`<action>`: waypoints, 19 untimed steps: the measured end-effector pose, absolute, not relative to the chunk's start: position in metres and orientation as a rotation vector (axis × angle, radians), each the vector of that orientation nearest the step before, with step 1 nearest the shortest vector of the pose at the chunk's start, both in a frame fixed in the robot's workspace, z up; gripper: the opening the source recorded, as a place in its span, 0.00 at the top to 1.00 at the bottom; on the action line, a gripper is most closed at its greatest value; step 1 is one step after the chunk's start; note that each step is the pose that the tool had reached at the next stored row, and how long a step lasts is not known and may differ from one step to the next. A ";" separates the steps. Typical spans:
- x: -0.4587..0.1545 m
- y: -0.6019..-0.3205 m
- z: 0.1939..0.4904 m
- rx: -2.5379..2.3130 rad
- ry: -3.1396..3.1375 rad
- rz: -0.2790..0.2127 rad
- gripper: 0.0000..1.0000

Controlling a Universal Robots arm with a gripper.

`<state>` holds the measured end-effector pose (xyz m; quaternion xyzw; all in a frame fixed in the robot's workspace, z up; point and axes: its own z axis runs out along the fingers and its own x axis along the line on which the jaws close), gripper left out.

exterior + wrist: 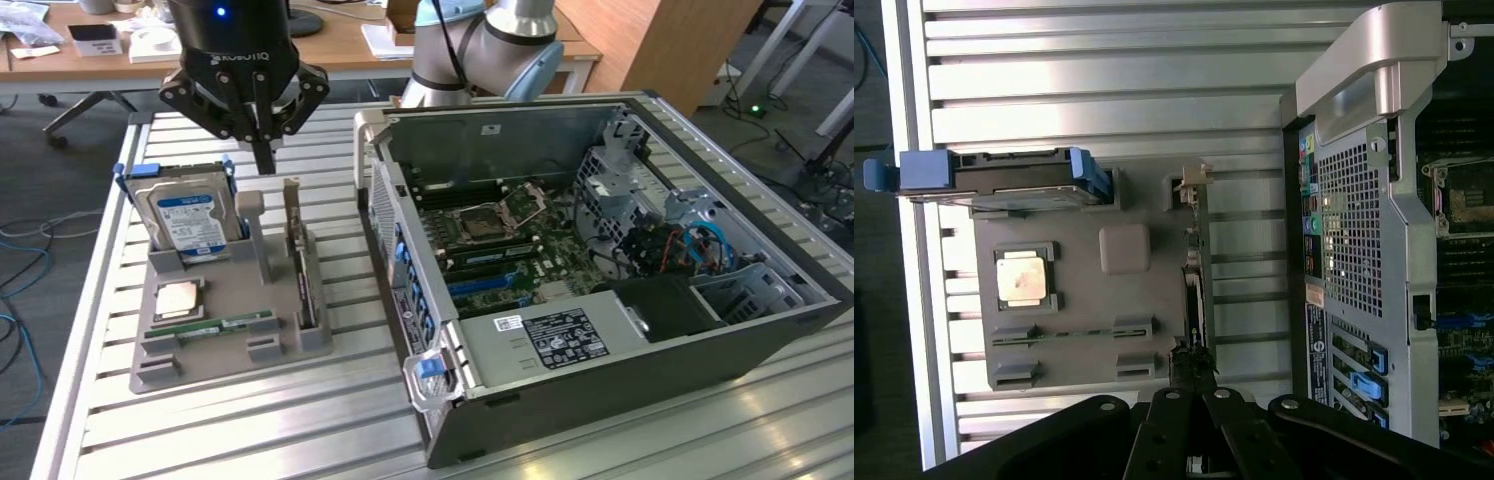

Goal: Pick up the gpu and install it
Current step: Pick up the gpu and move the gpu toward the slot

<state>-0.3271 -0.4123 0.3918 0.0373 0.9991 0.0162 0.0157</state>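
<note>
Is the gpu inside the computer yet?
Out. The gpu stands on edge in the grey holder, beside the open computer case; the shut gripper hangs over the holder.

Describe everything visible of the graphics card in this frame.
The graphics card is a thin, flat, dark circuit board with a pale metal bracket at one end. It stands upright on its long edge in a slot of the grey holder, on the side nearest the open computer case. Only the holder touches it; the shut pincer hangs above the holder, apart from the card.
</note>
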 end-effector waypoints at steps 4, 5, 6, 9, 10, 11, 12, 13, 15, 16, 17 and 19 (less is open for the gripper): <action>-0.327 -0.412 0.392 0.116 3.108 0.050 0.89; -0.327 -0.412 0.392 0.116 3.108 0.050 0.89; -0.327 -0.412 0.392 0.116 3.108 0.050 0.89; -0.327 -0.412 0.392 0.116 3.108 0.050 0.83; -0.327 -0.412 0.392 0.116 3.108 0.050 0.77; -0.327 -0.412 0.392 0.116 3.108 0.050 0.77; -0.327 -0.412 0.392 0.116 3.108 0.050 0.71; -0.327 -0.412 0.392 0.116 3.108 0.050 0.71; -0.327 -0.412 0.392 0.116 3.108 0.050 0.65; -0.327 -0.412 0.392 0.116 3.108 0.050 0.58; -0.327 -0.412 0.392 0.116 3.108 0.050 0.58; -0.327 -0.412 0.392 0.116 3.108 0.050 0.58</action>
